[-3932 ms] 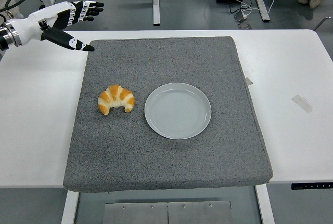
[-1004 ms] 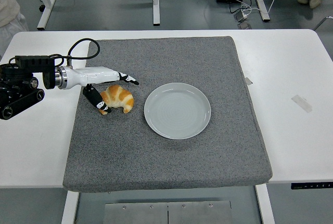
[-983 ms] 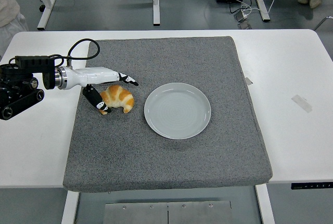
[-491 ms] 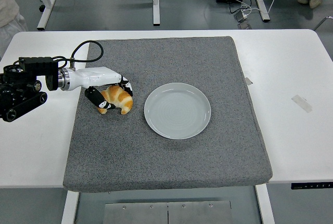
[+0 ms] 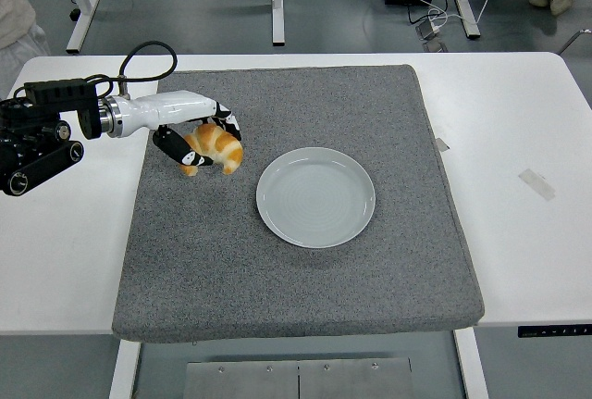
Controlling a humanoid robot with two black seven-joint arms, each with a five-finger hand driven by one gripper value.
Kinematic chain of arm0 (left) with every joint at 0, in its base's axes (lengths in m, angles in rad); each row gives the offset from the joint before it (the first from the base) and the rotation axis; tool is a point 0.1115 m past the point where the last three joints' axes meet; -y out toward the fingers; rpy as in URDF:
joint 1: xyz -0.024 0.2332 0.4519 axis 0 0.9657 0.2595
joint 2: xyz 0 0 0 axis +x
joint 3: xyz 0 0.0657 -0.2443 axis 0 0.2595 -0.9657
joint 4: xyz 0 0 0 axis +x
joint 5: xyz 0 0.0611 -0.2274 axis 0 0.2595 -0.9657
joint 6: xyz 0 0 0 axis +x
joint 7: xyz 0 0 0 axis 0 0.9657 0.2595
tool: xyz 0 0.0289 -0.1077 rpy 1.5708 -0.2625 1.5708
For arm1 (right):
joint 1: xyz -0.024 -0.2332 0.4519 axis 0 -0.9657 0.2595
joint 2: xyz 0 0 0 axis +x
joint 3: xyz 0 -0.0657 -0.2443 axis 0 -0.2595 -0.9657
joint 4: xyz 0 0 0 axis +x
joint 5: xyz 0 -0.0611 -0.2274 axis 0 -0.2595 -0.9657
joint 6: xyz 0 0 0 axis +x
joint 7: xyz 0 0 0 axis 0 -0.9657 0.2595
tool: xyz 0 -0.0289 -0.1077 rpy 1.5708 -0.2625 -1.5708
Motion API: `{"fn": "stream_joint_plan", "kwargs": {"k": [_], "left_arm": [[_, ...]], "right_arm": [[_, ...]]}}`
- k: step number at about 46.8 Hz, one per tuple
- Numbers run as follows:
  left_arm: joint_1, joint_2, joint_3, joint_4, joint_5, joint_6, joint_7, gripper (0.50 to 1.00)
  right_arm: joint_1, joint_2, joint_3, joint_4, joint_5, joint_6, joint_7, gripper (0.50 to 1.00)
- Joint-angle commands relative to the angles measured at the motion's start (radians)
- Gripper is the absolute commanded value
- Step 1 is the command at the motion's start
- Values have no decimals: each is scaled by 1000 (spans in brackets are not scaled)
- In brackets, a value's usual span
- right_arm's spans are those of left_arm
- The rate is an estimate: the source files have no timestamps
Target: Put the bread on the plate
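A golden croissant (image 5: 215, 147) sits pinched in the robot's left hand (image 5: 190, 136), thumb below and fingers curled over its top, above the grey mat (image 5: 296, 279) just left of the pale plate (image 5: 315, 197) (which holds nothing). The arm reaches in level from the left edge, its black forearm stretched across the white table (image 5: 65, 242).

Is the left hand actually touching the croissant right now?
Touching. In the head view the left hand has its fingers curled around the croissant, dark fingertips pressed on both its sides with no gap, left of the plate.
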Motion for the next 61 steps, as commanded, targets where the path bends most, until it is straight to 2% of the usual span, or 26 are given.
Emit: {"fn": "stream_joint_plan", "kwargs": {"k": [1,7,20,30,47,61], "left_arm": [[-11,-3,0,-5,-37,-1,0,500],[-35,-9,-5,-11,-121,-2,0,500],[-75,-86,-11,-11,-319,-13,0,500],[-92,-144,-14,-11,-389,-28,0,500],[-98,-242,-2,-11,-391,-36,0,500],[-117,-297,33,-11,-377,-36,20,500]], "right_arm": [[0,0,0,0,-1,0,0,1000],[0,0,0,0,-1,0,0,1000],[0,0,0,0,-1,0,0,1000],[0,0,0,0,1,0,0,1000],[0,0,0,0,-1,0,0,1000],[0,0,0,0,-1,0,0,1000]]}}
